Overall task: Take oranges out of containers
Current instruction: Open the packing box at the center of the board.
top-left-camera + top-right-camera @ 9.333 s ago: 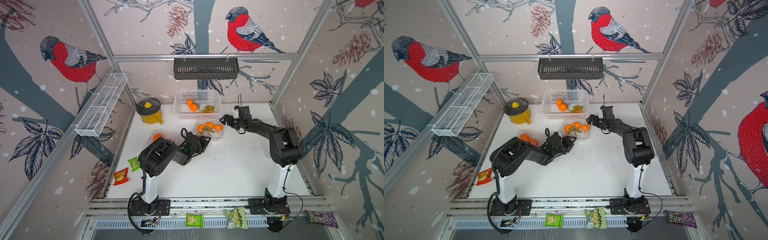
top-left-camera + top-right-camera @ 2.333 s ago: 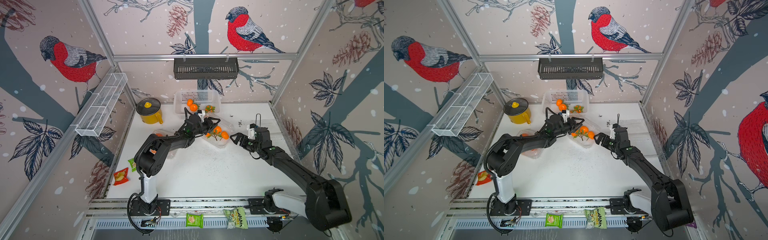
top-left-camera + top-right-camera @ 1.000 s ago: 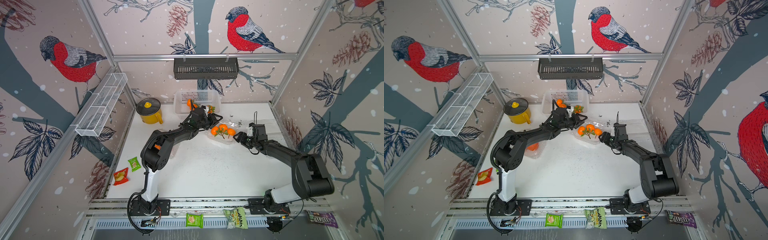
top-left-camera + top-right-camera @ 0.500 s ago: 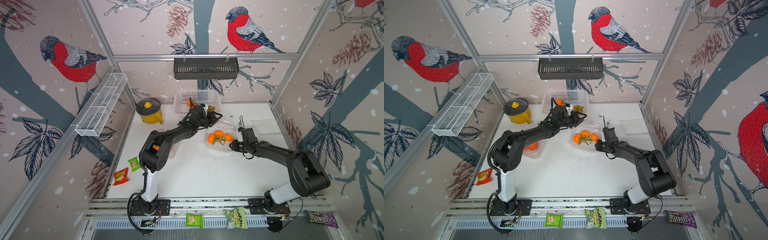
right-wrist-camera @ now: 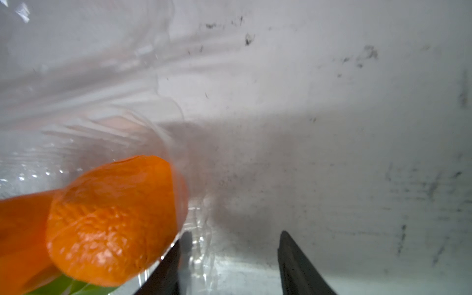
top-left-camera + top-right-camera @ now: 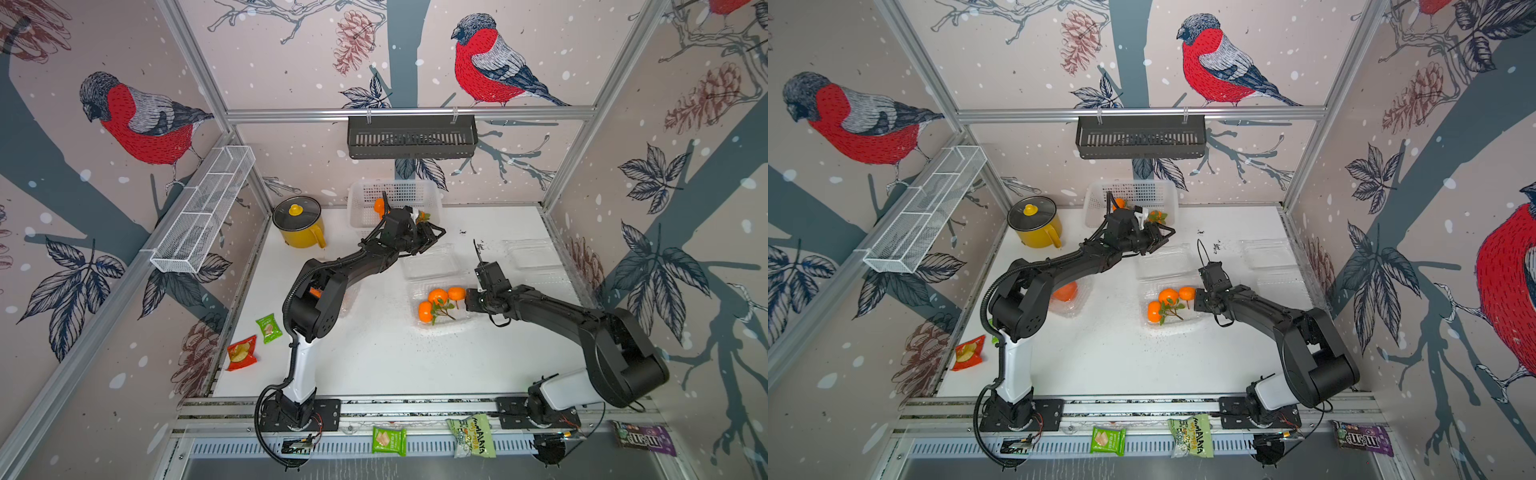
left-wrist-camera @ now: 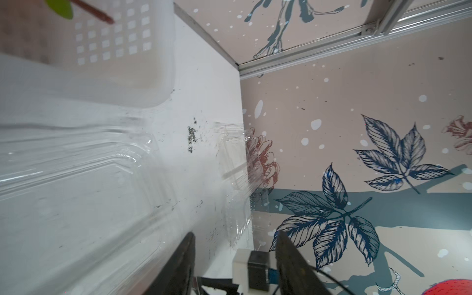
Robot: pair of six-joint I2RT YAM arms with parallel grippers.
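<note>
The step looked like emptying the open container (image 6: 455, 323) at the middle of the bench (image 6: 374, 365), one of three, with three oranges (image 6: 437, 296) inside. The right gripper (image 6: 467, 300), jaws apart and empty, sat at its rim and needed to close on a fruit; the left gripper (image 6: 434, 237), equally parted and empty, hovered near the back edge.

Three clear plastic clamshell boxes (image 6: 430, 266), six small round oranges (image 6: 437, 296) visible, one yellow lidded pot (image 6: 299, 226), one white perforated basket (image 6: 395, 193).
</note>
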